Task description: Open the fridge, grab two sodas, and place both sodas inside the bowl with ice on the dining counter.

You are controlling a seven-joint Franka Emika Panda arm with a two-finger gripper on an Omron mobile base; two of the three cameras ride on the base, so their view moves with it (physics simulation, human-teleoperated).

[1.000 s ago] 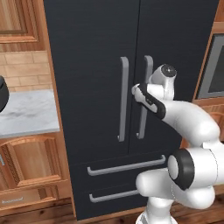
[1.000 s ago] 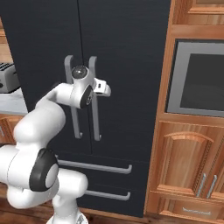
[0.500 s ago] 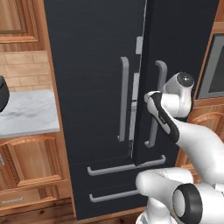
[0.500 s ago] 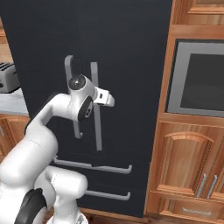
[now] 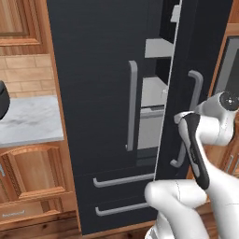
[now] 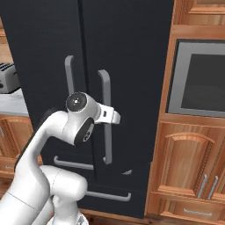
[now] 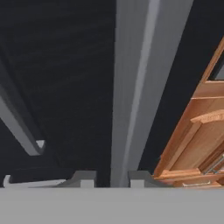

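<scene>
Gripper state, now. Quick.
Gripper: shut on the fridge door handle, the grey bar between its fingertips.

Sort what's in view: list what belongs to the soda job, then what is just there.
Job:
fridge, right door ajar
door handle
gripper, shut on the door handle
shelves inside

Just there:
toaster
wall oven
marble counter
wood cabinets

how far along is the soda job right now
Done: the dark navy-black fridge's right door is swung partly open, showing pale grey shelves. In hand: the gripper is shut on the grey metal bar handle. Left: open it wider, take both sodas, and put them in the bowl.
</scene>
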